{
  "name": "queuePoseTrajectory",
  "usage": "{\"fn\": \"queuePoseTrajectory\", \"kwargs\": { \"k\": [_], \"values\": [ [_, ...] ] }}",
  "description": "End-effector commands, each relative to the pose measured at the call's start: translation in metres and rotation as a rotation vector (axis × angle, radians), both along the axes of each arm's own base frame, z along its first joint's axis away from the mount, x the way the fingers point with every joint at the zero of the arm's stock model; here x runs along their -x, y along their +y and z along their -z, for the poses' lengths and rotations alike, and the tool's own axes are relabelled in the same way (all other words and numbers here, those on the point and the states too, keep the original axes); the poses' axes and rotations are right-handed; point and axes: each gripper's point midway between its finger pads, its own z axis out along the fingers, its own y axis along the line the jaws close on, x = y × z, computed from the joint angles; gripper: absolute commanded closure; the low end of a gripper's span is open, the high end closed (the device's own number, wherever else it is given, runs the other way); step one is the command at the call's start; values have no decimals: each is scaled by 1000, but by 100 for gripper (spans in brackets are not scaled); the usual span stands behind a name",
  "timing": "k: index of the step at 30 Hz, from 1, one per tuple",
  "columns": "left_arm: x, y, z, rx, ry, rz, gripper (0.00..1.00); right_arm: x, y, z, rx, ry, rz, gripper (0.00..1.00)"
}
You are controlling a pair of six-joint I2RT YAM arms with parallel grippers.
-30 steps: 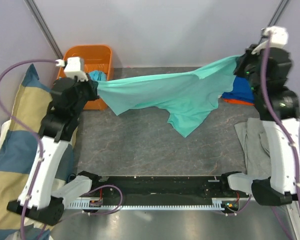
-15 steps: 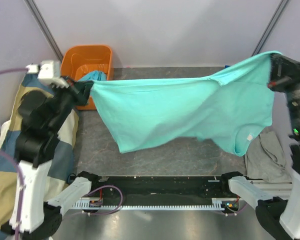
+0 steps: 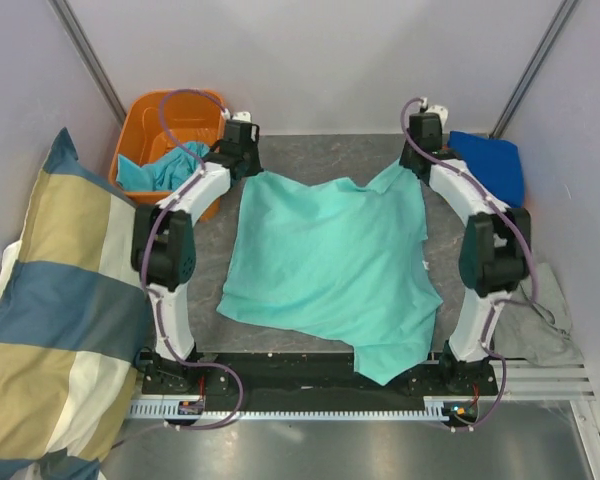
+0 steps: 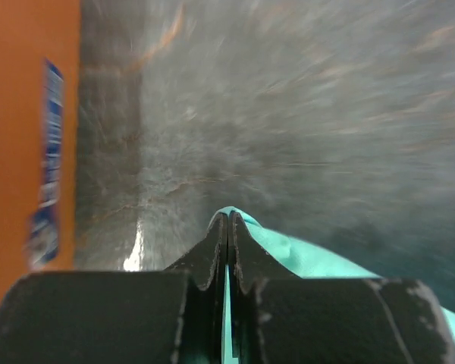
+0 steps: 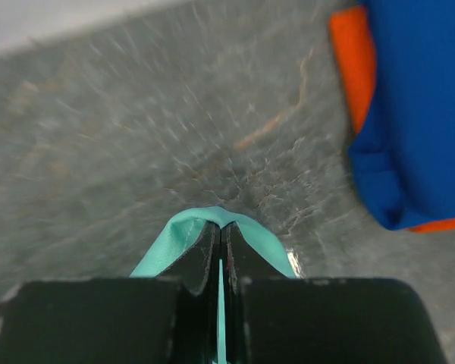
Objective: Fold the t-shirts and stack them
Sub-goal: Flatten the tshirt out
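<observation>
From above, the mint-teal t-shirt (image 3: pixel 325 265) is spread out over the table (image 3: pixel 310 155), its far edge still held up in the air, just beside the orange bin (image 3: pixel 140 112). The left gripper (image 3: pixel 250 165) pinches the shirt's far corner nearest the bin. The right gripper (image 3: pixel 413 165) pinches the far corner away from the bin. Inside the bin a turquoise shirt (image 3: pixel 165 165) lies bunched.

In the left wrist view, the fingers are pressed together on a mint-teal fold, with the bin's wall close alongside.

In the right wrist view, the jaws are clamped on another fold of the same shirt. Near them, on the side away from the bin, a royal blue shirt (image 5: pixel 417 114) lies on an orange shirt (image 5: pixel 349 61).
</observation>
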Motion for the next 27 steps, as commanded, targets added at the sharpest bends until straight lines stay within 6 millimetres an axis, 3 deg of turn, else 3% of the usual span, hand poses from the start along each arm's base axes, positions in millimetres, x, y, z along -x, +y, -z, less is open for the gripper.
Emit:
{"fn": "queuePoseTrajectory", "kwargs": {
  "k": [1,2,3,8,11,18,21,23,24,25,26,27],
  "values": [
    [-50,7,21,-67,-64,-80,98,-45,2,32,-11,-47,-1,100],
    [-54,9,29,-81,-56,-90,98,-52,4,56,-9,-11,-4,100],
    [-56,10,37,-90,-46,-101,98,-55,4,67,-12,3,-9,100],
    [-68,16,63,-142,-32,-125,98,-65,3,100,-17,44,-13,100],
    [-72,18,70,-164,-31,-126,98,-67,-2,108,-16,52,-9,100],
    [-86,18,65,-200,-72,-111,98,-82,-12,110,-21,36,5,97],
    [-91,16,67,-211,-77,-96,97,-90,-16,110,-29,28,5,86],
    [-92,17,67,-219,-78,-94,85,-95,-15,112,-35,22,-1,51],
    [-94,19,65,-228,-83,-100,75,-98,-17,111,-35,17,2,26],
    [-94,21,63,-234,-89,-112,51,-101,-17,109,-35,7,3,16],
    [-93,24,61,-244,-90,-128,38,-102,-20,106,-28,-4,10,5],
    [-93,29,56,-254,-100,-155,23,-105,-22,99,-26,-29,10,2]
  ]
}}
